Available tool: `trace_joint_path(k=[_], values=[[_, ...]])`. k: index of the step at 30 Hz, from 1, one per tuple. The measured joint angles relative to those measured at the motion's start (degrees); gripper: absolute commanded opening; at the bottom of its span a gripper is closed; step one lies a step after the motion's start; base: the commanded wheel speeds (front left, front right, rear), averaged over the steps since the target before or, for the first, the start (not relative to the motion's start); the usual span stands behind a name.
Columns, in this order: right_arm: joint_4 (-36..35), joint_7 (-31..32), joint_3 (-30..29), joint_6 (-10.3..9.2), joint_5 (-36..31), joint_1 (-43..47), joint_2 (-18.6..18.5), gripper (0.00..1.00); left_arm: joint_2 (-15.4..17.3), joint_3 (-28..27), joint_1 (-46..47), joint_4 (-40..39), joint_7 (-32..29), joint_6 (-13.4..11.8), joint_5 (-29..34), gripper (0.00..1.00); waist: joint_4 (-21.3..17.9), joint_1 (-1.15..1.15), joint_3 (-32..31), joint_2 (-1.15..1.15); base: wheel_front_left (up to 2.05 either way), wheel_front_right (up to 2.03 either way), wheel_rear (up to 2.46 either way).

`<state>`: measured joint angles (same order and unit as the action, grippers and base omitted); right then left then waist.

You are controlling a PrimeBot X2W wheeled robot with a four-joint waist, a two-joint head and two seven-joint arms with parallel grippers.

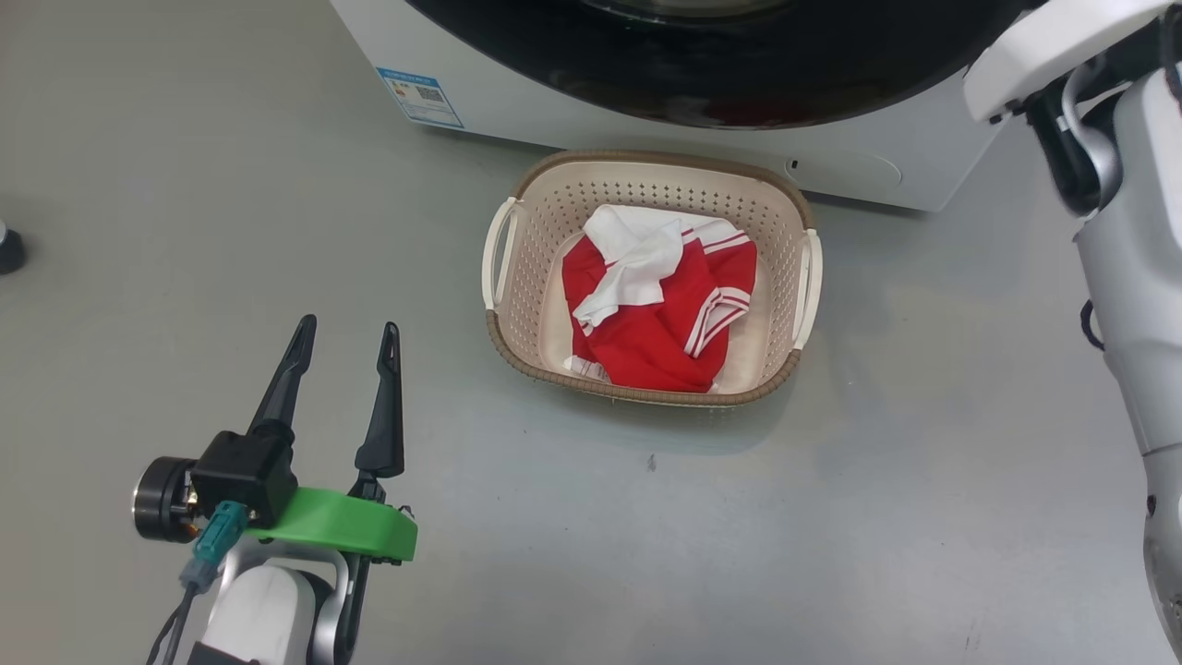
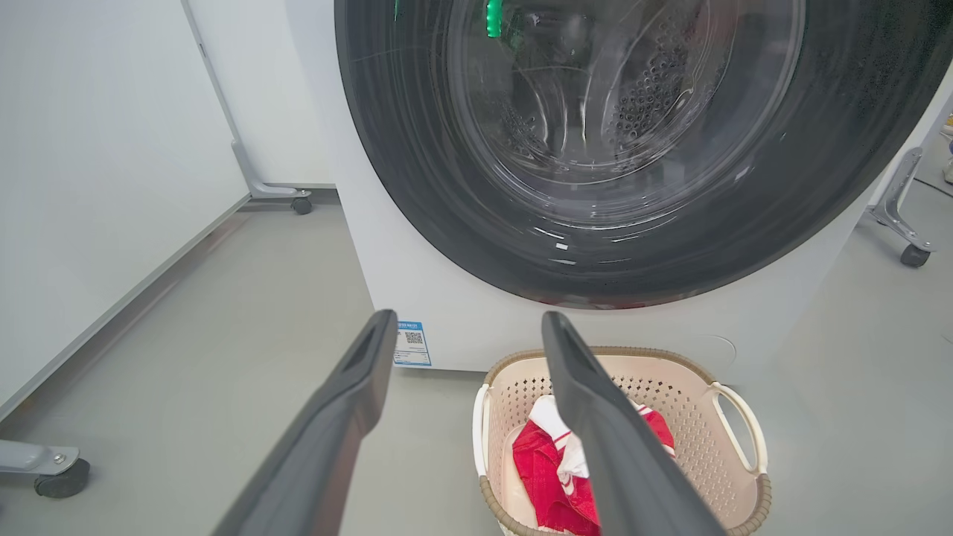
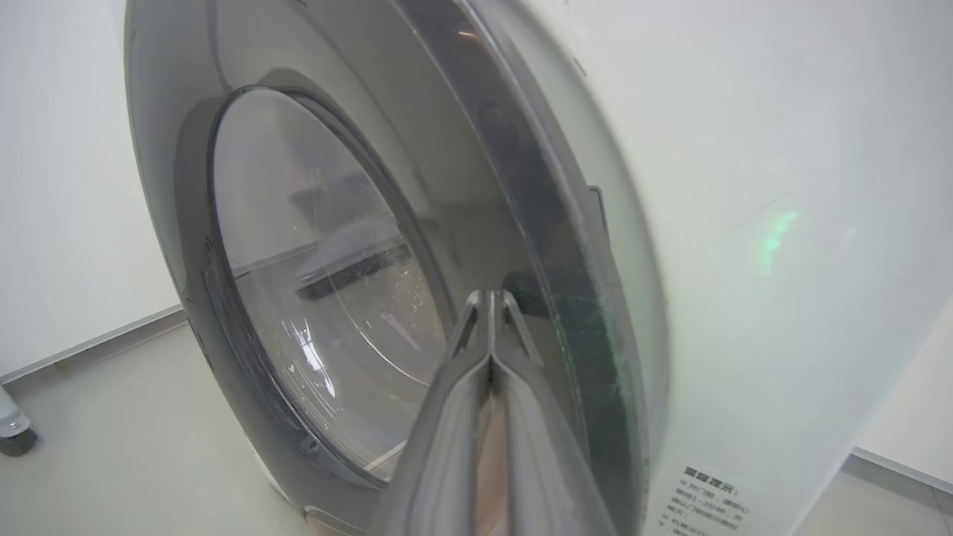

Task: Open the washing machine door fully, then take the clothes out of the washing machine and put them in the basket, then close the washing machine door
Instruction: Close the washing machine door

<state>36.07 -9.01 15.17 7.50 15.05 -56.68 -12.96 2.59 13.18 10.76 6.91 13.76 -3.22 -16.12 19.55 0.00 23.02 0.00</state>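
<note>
Two grippers: I have the left gripper (image 1: 349, 323) low at the left of the head view and the right gripper (image 3: 488, 296) up at the machine.
Left gripper: its fingers stand wide apart with nothing between them. It hangs over bare floor (image 1: 831, 517), well apart from the basket (image 1: 637, 395).
Right gripper: its fingers are pressed together and hold nothing. The tips sit at the edge of the washing machine door (image 3: 320, 298), but that picture is blurred, so I cannot tell whether they touch it.
Right arm: its pale forearm (image 1: 1131, 277) runs along the right edge of the head view.
Door: it is at the front of the washing machine (image 2: 447, 320), and from the left wrist I see the drum holes through the glass. Whether it is latched I cannot tell.
Basket: it stands on the floor just in front of the machine, below the door's black rim.
Clothes: the clothes (image 1: 656, 332) lie bundled inside the basket, red with a white panel on top.
Label: a blue label (image 1: 420, 96) sits at the machine's lower left corner.
Castor: a dark castor (image 2: 63, 480) rests on the floor at the left of the left wrist view.
</note>
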Motion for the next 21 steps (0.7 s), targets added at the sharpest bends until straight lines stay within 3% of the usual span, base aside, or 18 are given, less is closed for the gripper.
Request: trace_joint_path(k=[21], values=[[6.88, -3.41, -1.79, -1.19, -0.01, -5.20, -0.68, 0.00, -0.23, 0.30, 2.32, 1.86, 0.51, -0.01, -0.35, 1.00, 0.76, 0.00, 1.35, 0.00, 0.00, 0.00, 0.00]])
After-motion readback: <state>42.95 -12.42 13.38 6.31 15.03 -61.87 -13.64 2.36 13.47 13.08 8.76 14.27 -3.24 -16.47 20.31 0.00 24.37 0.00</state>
